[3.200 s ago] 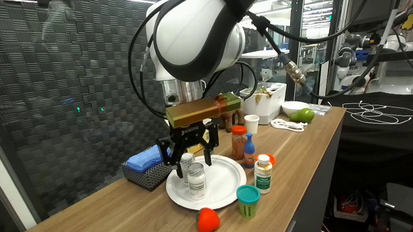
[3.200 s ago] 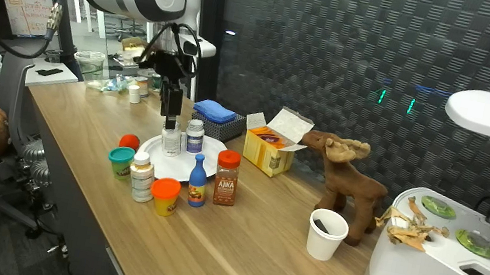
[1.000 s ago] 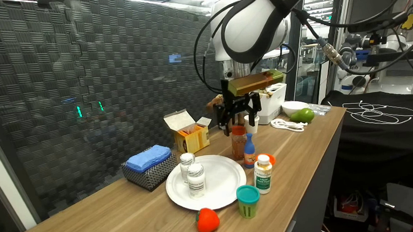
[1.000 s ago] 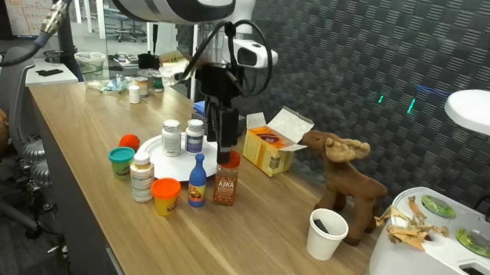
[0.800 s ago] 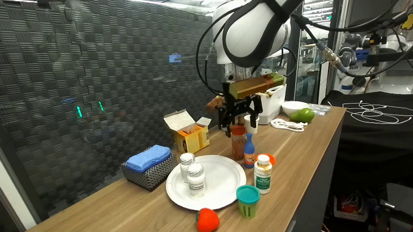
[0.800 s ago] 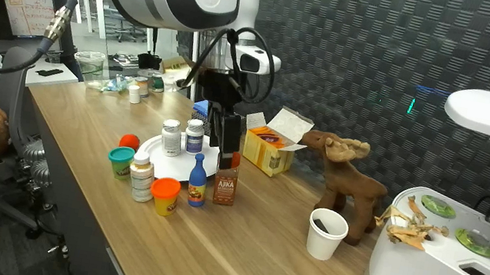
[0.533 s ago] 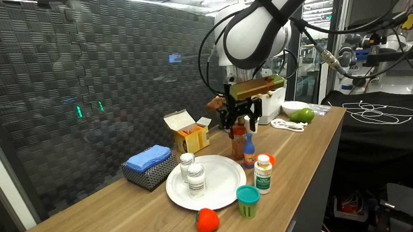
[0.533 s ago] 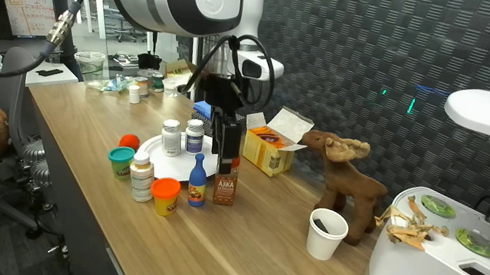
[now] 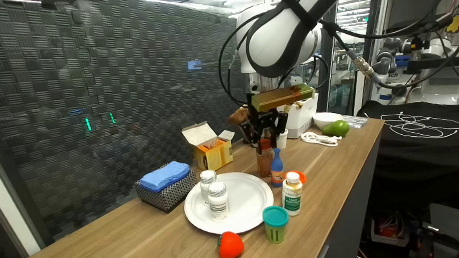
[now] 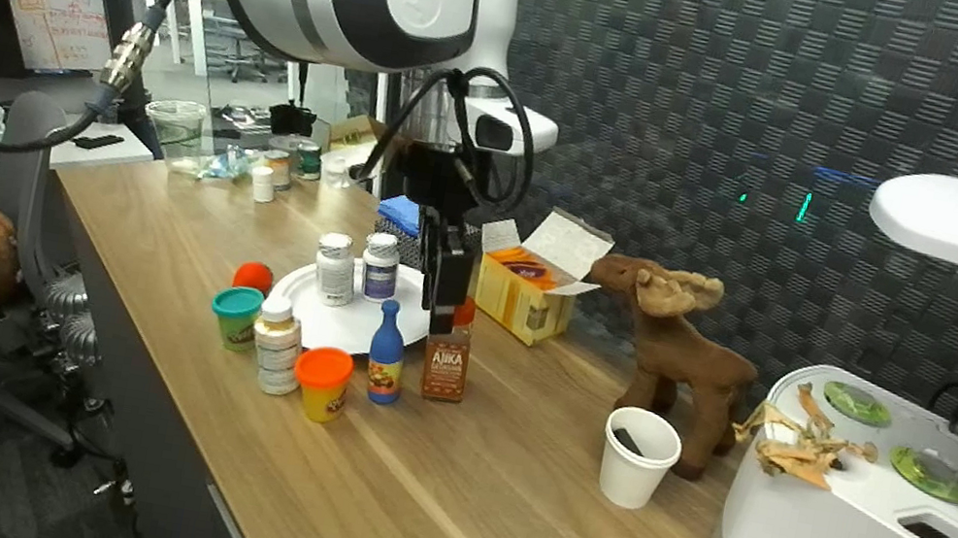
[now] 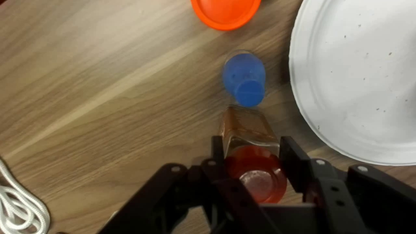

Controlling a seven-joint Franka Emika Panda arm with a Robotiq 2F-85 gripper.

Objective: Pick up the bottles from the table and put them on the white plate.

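Red-capped bottle (image 10: 446, 370), clamped in the hand (image 11: 253, 152), shows readable lettering (image 10: 448, 359) only in an exterior view.

I note two white bottles (image 10: 334, 273) upright on the round white plate (image 9: 245, 207). Beside the plate, a green-labelled white bottle (image 9: 292, 199), a blue bottle (image 10: 387, 356) and a red-capped bottle (image 10: 445, 373) stand upright; I have the last, just beside the blue, clasped at its cap.

White plate (image 11: 354, 81) cropped top and right in wrist view, pincer (image 11: 252, 148) cropped at bottom, red-capped bottle (image 10: 445, 373) partly hidden by it in an exterior view
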